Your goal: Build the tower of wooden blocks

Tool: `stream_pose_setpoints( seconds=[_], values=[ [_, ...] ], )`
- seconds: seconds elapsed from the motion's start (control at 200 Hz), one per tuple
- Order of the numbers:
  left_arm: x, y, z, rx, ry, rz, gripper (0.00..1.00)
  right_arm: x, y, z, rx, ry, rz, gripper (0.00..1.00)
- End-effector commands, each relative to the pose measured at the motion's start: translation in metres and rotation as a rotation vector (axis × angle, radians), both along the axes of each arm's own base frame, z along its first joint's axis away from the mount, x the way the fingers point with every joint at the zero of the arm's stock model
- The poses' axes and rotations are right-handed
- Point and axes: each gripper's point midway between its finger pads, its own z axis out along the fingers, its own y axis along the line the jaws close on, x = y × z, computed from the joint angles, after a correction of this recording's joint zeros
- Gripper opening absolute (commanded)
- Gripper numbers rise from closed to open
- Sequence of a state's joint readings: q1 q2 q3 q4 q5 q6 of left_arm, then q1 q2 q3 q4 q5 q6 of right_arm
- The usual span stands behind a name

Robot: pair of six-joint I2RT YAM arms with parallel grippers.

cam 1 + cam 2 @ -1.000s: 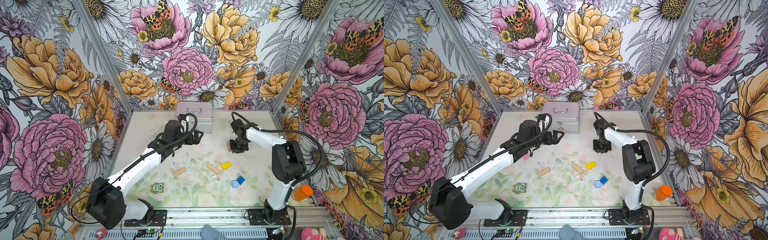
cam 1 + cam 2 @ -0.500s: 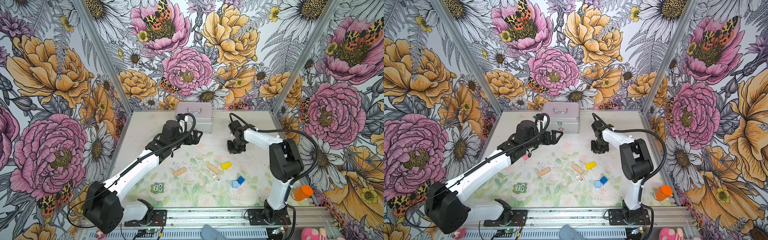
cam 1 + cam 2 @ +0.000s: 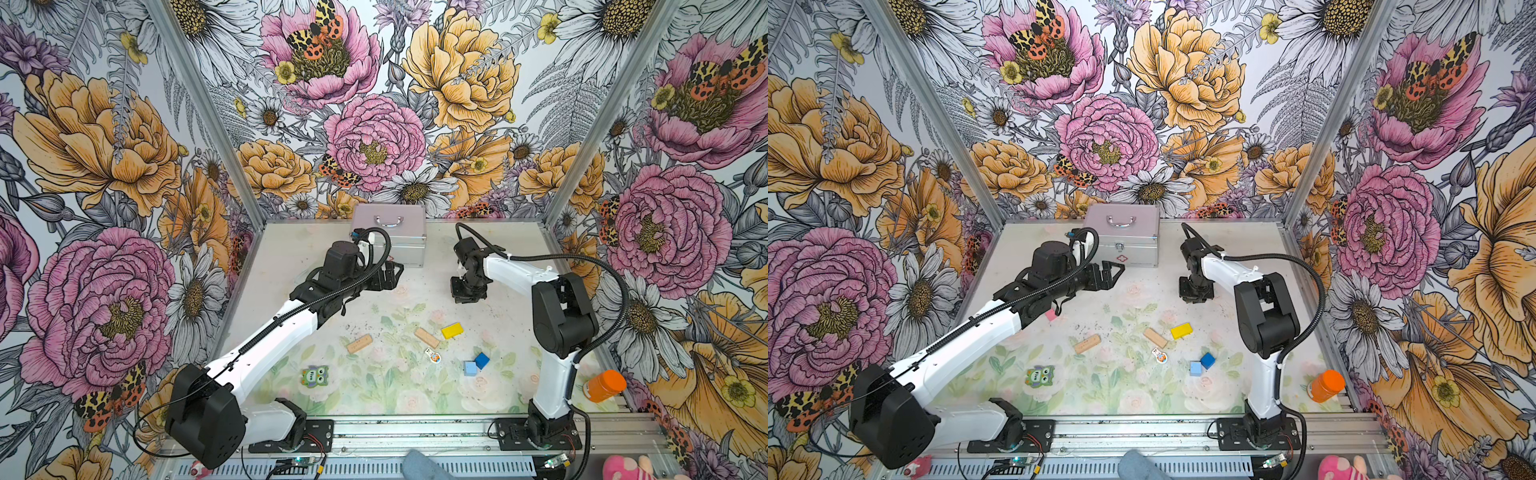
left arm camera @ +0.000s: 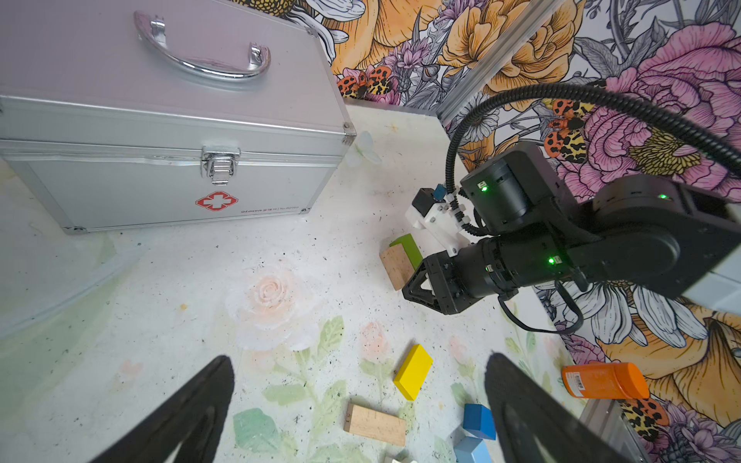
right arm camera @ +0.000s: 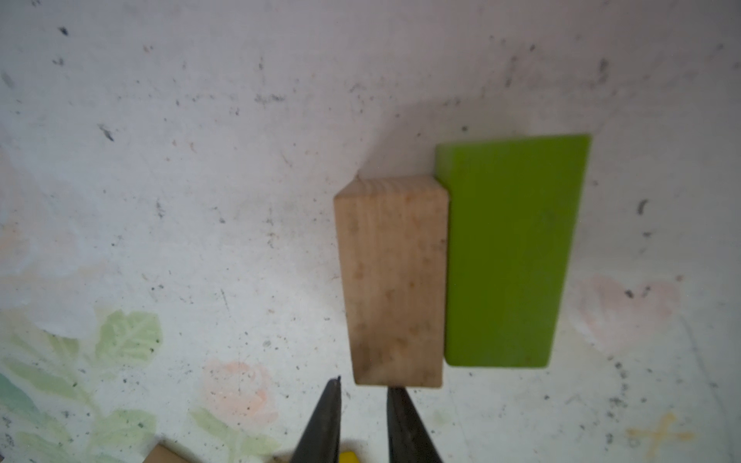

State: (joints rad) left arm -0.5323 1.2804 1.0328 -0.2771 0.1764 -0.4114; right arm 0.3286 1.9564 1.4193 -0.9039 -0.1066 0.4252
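Note:
Under my right gripper (image 3: pixel 468 293) a tan wood block (image 5: pixel 395 280) and a green wood block (image 5: pixel 509 248) sit side by side on the table, touching. The right gripper (image 5: pixel 364 385) is shut and holds nothing, its tips just off the tan block's end. From the left wrist the same tan block (image 4: pixel 399 264) and green block (image 4: pixel 409 244) show beside that gripper. My left gripper (image 3: pixel 395 272) hangs open and empty in front of the case. Loose blocks lie nearer the front: yellow (image 3: pixel 452 330), two tan (image 3: pixel 427 337) (image 3: pixel 360 343), dark blue (image 3: pixel 482 360), light blue (image 3: pixel 470 368). No tower is in view.
A silver metal case (image 3: pixel 388 239) stands at the back middle. A pink block (image 3: pixel 1051 314) lies under the left arm. A small figure piece (image 3: pixel 432 355) and an owl piece (image 3: pixel 314 376) lie on the mat. An orange bottle (image 3: pixel 604 385) lies at the front right edge.
My right gripper has shifted a little to the left, over the tan block that showed beside it a second ago. The left arm has barely moved.

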Motion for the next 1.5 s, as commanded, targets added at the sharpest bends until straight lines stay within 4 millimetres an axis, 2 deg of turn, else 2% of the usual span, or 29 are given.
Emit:
stream_pose_setpoints(
  seconds=[0.0,0.44,0.645,0.775,0.83,0.91,0.96,1.115,1.231,1.366,1.491],
  values=[
    [-0.001,0.009,0.009,0.004,-0.027,0.024,0.99,0.012,0.006,0.006,0.008,-0.037,0.021,0.23],
    [-0.003,0.008,0.011,-0.003,-0.027,0.016,0.99,0.018,0.007,0.009,0.013,-0.050,0.030,0.24],
    [-0.007,0.008,0.013,-0.007,-0.032,0.013,0.99,0.015,0.015,0.030,0.071,-0.077,0.030,0.30],
    [-0.007,0.010,0.015,-0.008,-0.039,0.020,0.99,0.017,0.016,0.055,0.087,-0.118,0.030,0.39],
    [-0.007,0.010,0.015,-0.008,-0.040,0.019,0.99,0.020,0.014,0.065,0.072,-0.141,0.033,0.48],
    [-0.007,0.008,0.016,-0.010,-0.040,0.012,0.99,0.024,0.008,0.072,0.037,-0.158,0.038,0.67],
    [-0.006,0.006,0.016,-0.011,-0.040,0.009,0.99,0.027,0.004,0.074,0.011,-0.162,0.041,0.73],
    [-0.007,0.006,0.016,-0.010,-0.045,0.010,0.99,0.033,-0.008,0.066,-0.074,-0.151,0.052,0.86],
    [-0.009,0.007,0.015,-0.009,-0.048,0.019,0.99,0.035,-0.014,0.054,-0.105,-0.126,0.058,0.90],
    [-0.010,0.010,0.016,-0.009,-0.055,0.031,0.99,0.039,-0.021,0.038,-0.121,-0.092,0.068,0.92],
    [-0.011,0.012,0.018,-0.009,-0.062,0.039,0.99,0.044,-0.018,0.031,-0.102,-0.075,0.082,0.92]
  ],
)
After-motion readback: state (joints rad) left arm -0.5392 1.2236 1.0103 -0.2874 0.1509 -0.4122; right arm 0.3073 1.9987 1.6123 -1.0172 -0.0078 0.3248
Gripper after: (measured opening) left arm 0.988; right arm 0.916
